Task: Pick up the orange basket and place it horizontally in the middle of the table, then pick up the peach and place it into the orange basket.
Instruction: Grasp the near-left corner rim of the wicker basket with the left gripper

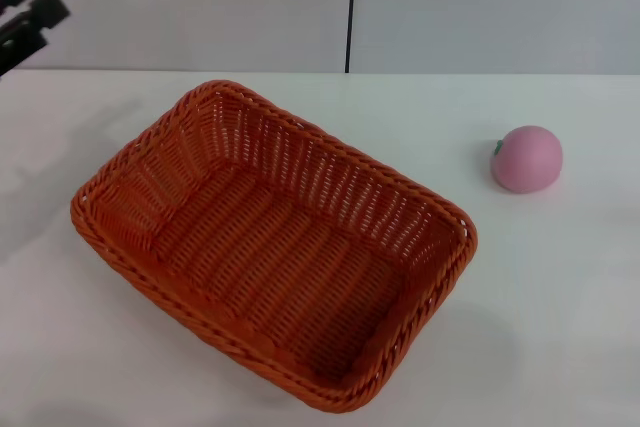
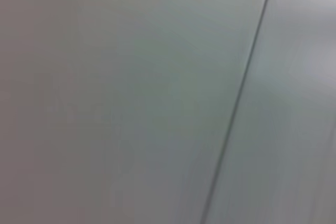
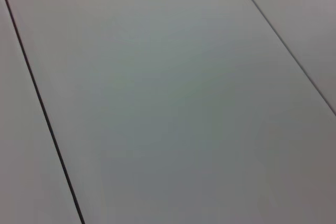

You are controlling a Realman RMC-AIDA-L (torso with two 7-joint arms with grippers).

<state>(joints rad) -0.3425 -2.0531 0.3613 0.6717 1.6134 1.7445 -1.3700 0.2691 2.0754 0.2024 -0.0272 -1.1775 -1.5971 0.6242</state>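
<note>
On the table (image 1: 560,327) lie 1 orange basket (image 1: 270,242), empty and set at a slant left of centre, and 1 peach (image 1: 527,158) well apart to its right. Only the left gripper (image 1: 28,19) shows, raised at the far left edge, well clear of the basket and holding nothing; its opening cannot be judged.

Head camera looks forward and down from above near edge of table (image 1: 560,347). Orange basket (image 1: 270,247) fills centre, close, skewed, long axis 10 to 4 o'clock. Peach (image 1: 527,159) sits at 2 o'clock. Left gripper (image 1: 25,19) pokes in at 10 o'clock corner. Wall panels with dark seam (image 1: 351,7) close off 12 o'clock. Left wrist camera faces plain panel, one seam (image 2: 239,98). Right wrist camera faces panels too, two seams. Shared ground: seamed panels, likely same wall.
</note>
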